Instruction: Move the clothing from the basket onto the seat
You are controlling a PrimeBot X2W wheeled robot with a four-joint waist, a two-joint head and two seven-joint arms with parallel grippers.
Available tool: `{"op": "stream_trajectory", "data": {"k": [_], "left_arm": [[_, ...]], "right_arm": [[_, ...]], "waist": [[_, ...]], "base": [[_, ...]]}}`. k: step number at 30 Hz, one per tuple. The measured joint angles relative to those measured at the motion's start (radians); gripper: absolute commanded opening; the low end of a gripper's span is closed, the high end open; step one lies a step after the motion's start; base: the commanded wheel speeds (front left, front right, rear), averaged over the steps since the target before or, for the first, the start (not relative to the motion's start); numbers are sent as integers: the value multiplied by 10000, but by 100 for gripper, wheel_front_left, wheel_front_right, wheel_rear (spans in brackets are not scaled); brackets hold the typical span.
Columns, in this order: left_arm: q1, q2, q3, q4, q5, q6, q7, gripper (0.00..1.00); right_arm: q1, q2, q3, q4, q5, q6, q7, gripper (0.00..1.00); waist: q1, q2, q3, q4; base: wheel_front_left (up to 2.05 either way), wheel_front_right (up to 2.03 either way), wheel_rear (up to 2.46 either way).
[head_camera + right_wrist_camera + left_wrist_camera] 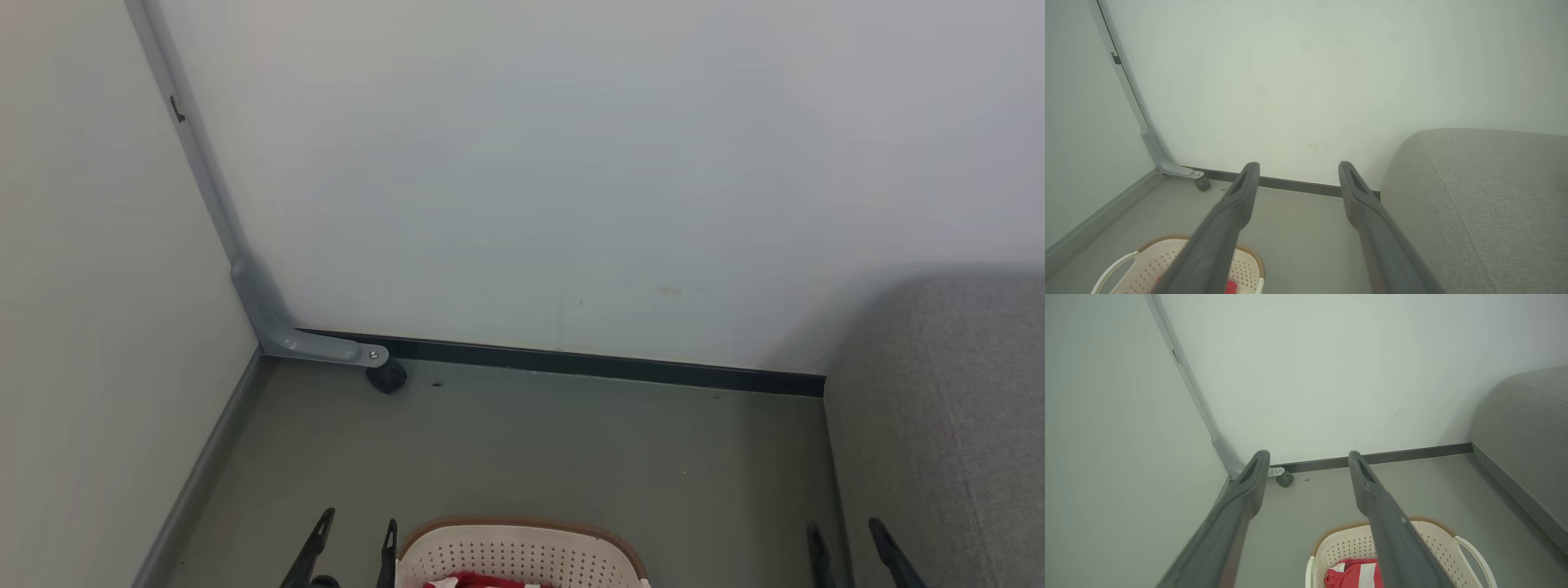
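My L fingers (314, 543) & R fingers (891, 549) spread apart, empty, pointing fwd, flanking oval cream perforated plastic basket (506, 555) w/ red clothing (490, 581).

Floor (571, 457), grey, as I see it: one basket (522, 555), one black caster (387, 376) by the wall, seat (939, 425) at right.

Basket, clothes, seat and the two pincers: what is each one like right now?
basket: upright on the floor, clothing inside.
clothing: bunched in the basket, not gripped.
seat: no clothing on the part that shows.
left pincer: open, holding nothing.
right pincer: open, holding nothing.
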Motion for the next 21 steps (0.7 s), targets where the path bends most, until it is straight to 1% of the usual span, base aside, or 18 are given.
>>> {"op": "stream_trajectory", "data": {"k": [5,9,16,19,21], "left_arm": [[23,-6,-50,-33,0,-40,0,100],[24,-4,-59,-59,0,-104,0,100],[-17,17,-52,-38,0,-276,0,100],[-104,31,-42,15,0,-278,0,100],[-276,65,-36,84,0,-368,0,100]], "right_arm": [[29,-15,-48,144,-90,-17,0,100],[37,-56,-75,186,-151,-134,0,100],[3,-115,-10,180,-451,-230,0,100],[-7,-117,21,151,-535,-274,0,100],[-22,-138,35,115,-548,-278,0,100]], "waist": [[0,0,200,-163],[0,0,497,-277],[1,1,1268,-525],[1,1,1523,-618],[1,1,1783,-722]], "base": [[0,0,0],[0,0,0],[0,0,0],[0,0,0],[0,0,0]]}}
